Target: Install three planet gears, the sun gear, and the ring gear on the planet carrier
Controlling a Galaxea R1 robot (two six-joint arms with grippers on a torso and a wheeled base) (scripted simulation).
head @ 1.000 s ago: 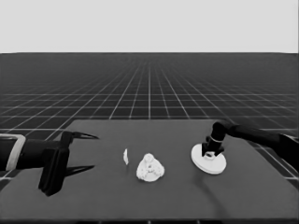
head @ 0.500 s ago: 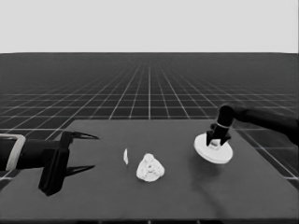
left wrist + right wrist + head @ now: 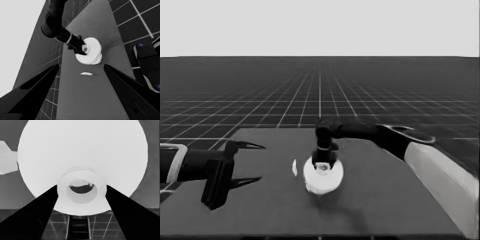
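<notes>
1 part left: the larger round part (image 3: 322,176), gripped at its hub by my right jaws (image 3: 324,161).
It hangs over the smaller round part and gears mid-table, unseated. Left jaws (image 3: 247,162) wait wide; thin white piece (image 3: 294,167) just beside.

White larger round part (image 3: 323,175) and thin white piece (image 3: 294,167) on a plain dark grey table (image 3: 400,200). Floor's (image 3: 260,90) dark with a pale grid. Both grippers are black, right arm (image 3: 445,175) goes pale grey further back.
</notes>
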